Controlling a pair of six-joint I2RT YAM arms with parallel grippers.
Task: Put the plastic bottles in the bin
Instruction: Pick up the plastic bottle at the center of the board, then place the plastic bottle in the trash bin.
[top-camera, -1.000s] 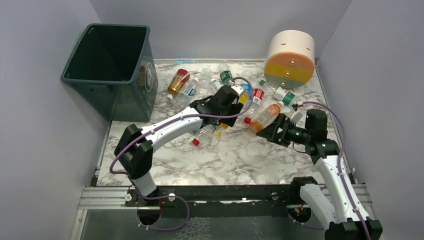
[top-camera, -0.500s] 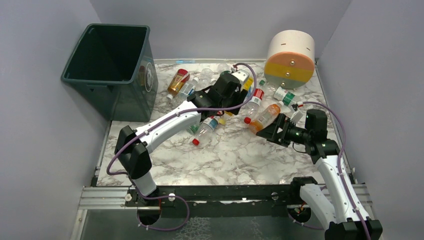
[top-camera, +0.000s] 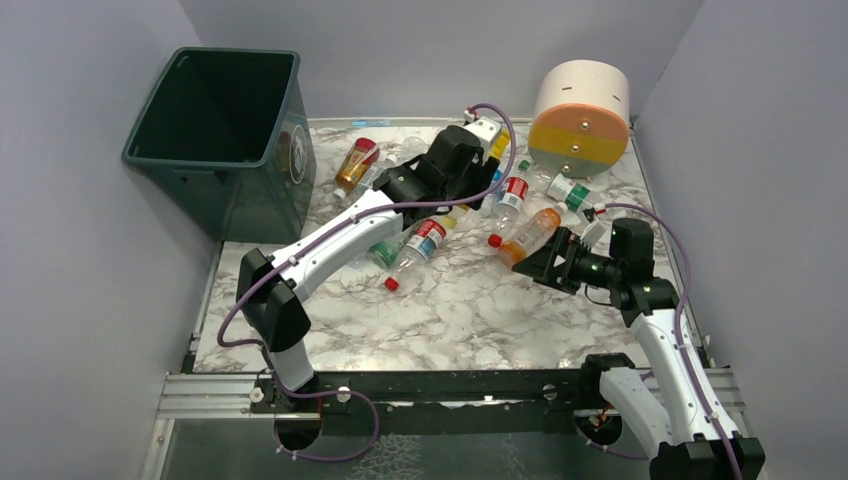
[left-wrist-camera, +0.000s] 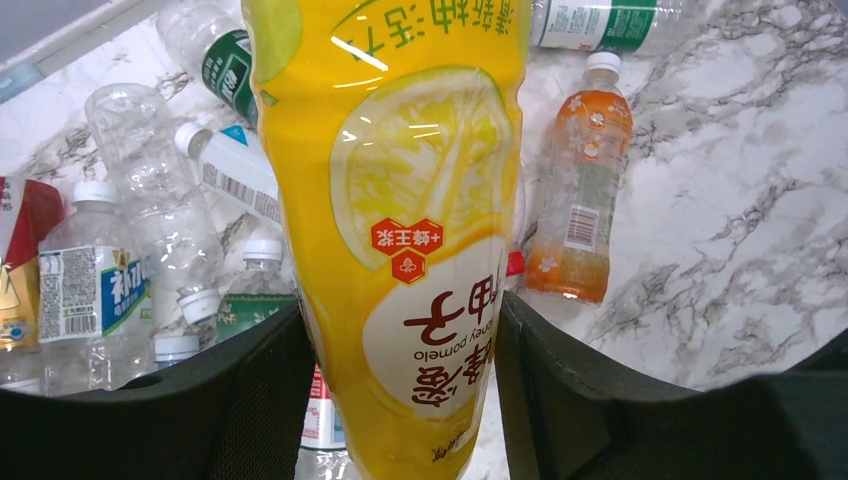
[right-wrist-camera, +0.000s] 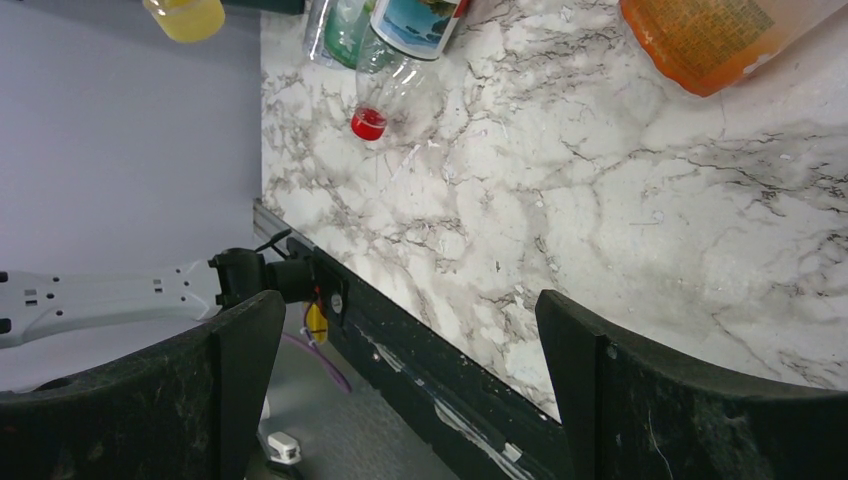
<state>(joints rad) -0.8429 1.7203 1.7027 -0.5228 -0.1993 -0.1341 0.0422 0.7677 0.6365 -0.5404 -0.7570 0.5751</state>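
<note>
My left gripper (top-camera: 478, 158) is shut on a yellow pomelo-drink bottle (left-wrist-camera: 400, 200) and holds it above the pile of plastic bottles (top-camera: 440, 190) at the back middle of the table. In the left wrist view the gripper (left-wrist-camera: 400, 350) clamps the bottle's lower body, with an orange bottle (left-wrist-camera: 580, 200) and clear bottles (left-wrist-camera: 150, 190) lying below. My right gripper (top-camera: 545, 262) is open and empty, just right of an orange bottle (top-camera: 528, 233). In the right wrist view (right-wrist-camera: 410, 330) its jaws stand wide apart over the table edge. The dark green bin (top-camera: 150, 160) stands at the back left.
A big cream, orange and yellow cylinder (top-camera: 580, 115) stands at the back right. A clear bottle with a red cap (top-camera: 405, 268) lies nearest the table's front. Grey walls close in both sides. The black rail (top-camera: 430, 385) runs along the near edge.
My left arm has moved toward the back of the table and risen, carrying the yellow bottle off the pile. The right arm has not moved.
</note>
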